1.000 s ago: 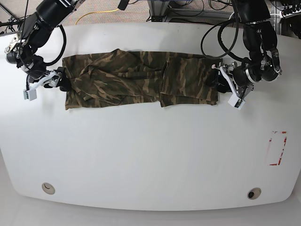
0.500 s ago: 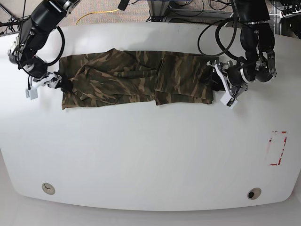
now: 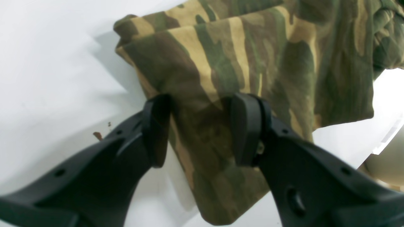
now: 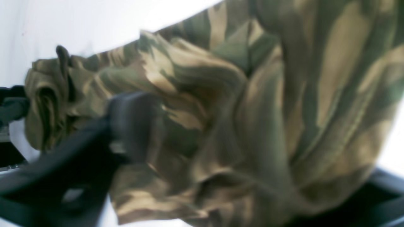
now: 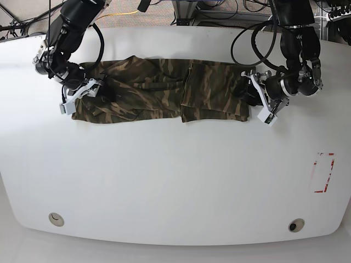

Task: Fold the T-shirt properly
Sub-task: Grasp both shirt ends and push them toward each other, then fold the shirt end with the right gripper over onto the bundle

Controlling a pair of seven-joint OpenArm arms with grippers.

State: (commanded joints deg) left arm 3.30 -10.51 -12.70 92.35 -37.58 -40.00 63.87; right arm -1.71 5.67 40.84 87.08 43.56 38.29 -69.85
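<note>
A white desk (image 5: 175, 175) is filling the base view, bare along its near half, and the T-shirt (image 5: 164, 90) is lying as a long folded band across the far part. The left hand (image 3: 199, 126) is pinching the shirt's end edge between both black fingers (image 3: 249, 126), plain only in its wrist view. The right hand (image 5: 90, 90) is sitting at the opposite end; its blurred wrist view is showing bunched cloth against one finger, so I cannot tell its grip.

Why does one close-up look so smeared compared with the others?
Right wrist view: the T-shirt and hand are smeared by blur. Left wrist view: crisp cloth, with the hand casting soft shadows. Base view: evenly lit, sharp, and the table bows at its edges.
</note>
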